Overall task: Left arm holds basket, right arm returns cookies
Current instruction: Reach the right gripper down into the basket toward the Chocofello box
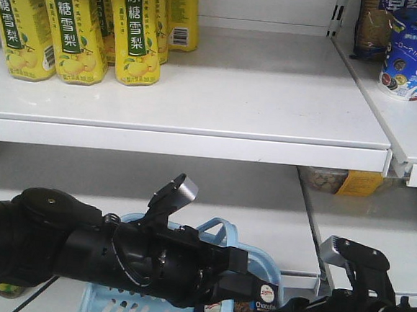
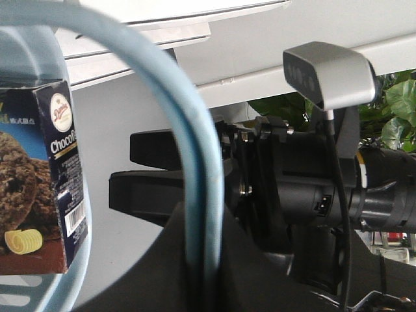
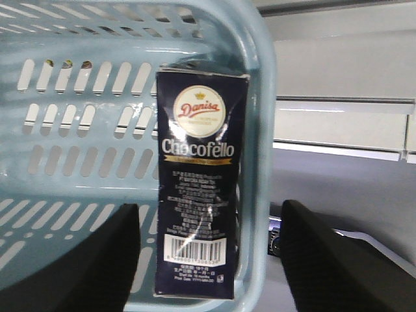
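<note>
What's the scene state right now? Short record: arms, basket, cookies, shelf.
left arm: stretched out over the basket; grip not clear
basket: light blue, slotted sides; its handle loops across the left wrist view
cookies: dark Chocofello carton, upright inside the basket, at its side wall
right gripper: open; fingers either side of the carton, not touching it
shelf: yellow bottles upper left, blue tub upper right
task status: carton not yet gripped
</note>
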Motion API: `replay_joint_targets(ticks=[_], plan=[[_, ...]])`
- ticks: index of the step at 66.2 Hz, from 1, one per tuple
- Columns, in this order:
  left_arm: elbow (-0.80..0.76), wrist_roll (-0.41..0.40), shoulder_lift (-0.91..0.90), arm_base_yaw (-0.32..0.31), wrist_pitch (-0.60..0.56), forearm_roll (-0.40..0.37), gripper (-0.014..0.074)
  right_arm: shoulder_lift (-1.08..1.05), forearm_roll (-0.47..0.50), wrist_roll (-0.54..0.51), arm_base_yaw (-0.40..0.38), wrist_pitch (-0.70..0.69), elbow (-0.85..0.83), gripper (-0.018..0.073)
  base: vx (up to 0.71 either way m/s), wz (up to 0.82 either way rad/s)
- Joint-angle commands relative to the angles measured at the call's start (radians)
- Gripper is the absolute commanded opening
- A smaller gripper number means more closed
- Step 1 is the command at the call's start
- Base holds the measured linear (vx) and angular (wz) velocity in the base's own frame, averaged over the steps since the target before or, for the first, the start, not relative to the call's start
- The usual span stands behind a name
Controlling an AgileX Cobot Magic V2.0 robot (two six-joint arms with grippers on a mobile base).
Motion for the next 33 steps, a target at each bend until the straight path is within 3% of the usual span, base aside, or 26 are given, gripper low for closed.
replay_joint_targets(ticks=[1, 33], plan=[[-0.029, 0.014, -0.046, -0.002, 0.019, -0.048, -0.0006, -0.011, 0.097, -0.097, 0.001, -0.017, -0.029, 0.0456, 0.0, 0.0], [-0.029, 0.014, -0.046, -0.002, 0.019, -0.048, -0.0006, 0.098, 0.221, -0.276, 0.001, 0.038, -0.074, 0.0456, 0.0, 0.0]])
